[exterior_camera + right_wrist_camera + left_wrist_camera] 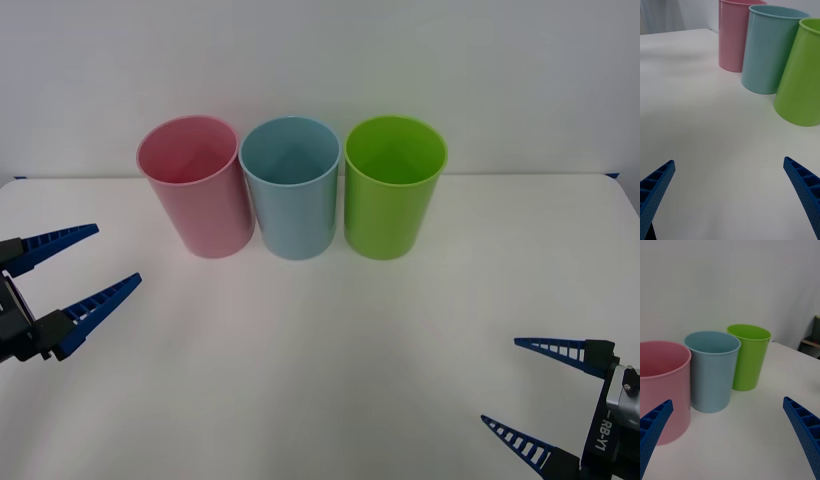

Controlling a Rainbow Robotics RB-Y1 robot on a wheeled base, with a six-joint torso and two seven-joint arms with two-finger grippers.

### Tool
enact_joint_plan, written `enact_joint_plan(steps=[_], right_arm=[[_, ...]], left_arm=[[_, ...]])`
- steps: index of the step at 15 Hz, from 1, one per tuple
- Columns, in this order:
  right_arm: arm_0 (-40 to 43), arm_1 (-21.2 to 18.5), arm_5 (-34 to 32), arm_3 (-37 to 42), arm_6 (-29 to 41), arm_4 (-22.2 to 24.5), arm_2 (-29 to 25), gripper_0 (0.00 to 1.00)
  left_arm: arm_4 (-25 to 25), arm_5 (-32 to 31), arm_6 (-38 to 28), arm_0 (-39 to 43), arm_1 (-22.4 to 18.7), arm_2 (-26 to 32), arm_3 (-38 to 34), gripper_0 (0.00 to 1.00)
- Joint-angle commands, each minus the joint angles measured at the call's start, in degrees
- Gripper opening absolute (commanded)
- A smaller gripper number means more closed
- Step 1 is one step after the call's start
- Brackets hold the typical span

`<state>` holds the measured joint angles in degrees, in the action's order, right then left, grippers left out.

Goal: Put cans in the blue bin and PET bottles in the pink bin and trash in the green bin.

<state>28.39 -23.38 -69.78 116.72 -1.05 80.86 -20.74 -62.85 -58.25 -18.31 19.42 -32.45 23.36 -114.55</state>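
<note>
Beyond both tools, pink bin [193, 187], blue bin [291, 187], green bin [393, 186], left tool [84, 269] and right tool [530, 392] spread wide, empty

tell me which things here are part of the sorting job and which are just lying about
Part of the job:
- pink bin
- blue bin
- green bin
- left gripper, open, at the table's left edge
- right gripper, open, at the near right

Just lying about:
- nothing on the table; a dark object stands beyond its edge
</note>
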Motion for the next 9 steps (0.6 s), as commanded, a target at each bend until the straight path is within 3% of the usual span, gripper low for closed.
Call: enact_joint_plan(steps=[1,6,9], right_arm=[[0.00,0.00,0.00,0.00,0.00,0.00,0.00,1.00],[0.00,0.00,0.00,0.00,0.00,0.00,0.00,1.00],[0.00,0.00,0.00,0.00,0.00,0.00,0.00,1.00]], left_arm=[[-2.46,-1.34,0.11,2.02,2.04,0.37,-0.06,1.00],[-9.14,-7.32,1.26,5.10,7.40,3.27,-0.06,1.00],[-10.98,-8.37,1.61,7.30,8.10,3.54,-0.06,1.00]])
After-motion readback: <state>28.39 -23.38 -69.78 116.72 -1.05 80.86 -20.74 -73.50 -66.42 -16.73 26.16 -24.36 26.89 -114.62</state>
